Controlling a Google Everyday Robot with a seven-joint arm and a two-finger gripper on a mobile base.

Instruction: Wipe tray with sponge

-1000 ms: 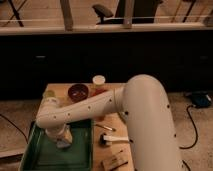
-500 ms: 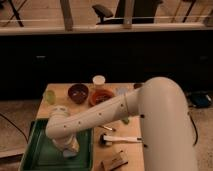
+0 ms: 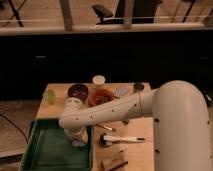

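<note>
Largely hidden, the end effector meets sponge inside tray; grip unreadable.

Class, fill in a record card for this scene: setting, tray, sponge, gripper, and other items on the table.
Setting: wooden table, dark cabinets behind
Tray: dark-green tray at the table's front left
Sponge: pale sponge on the tray's right part
Gripper: gripper low over the tray, right at the sponge
Others: left bowl, right bowl, white-handled brush, tan block, green cup
</note>
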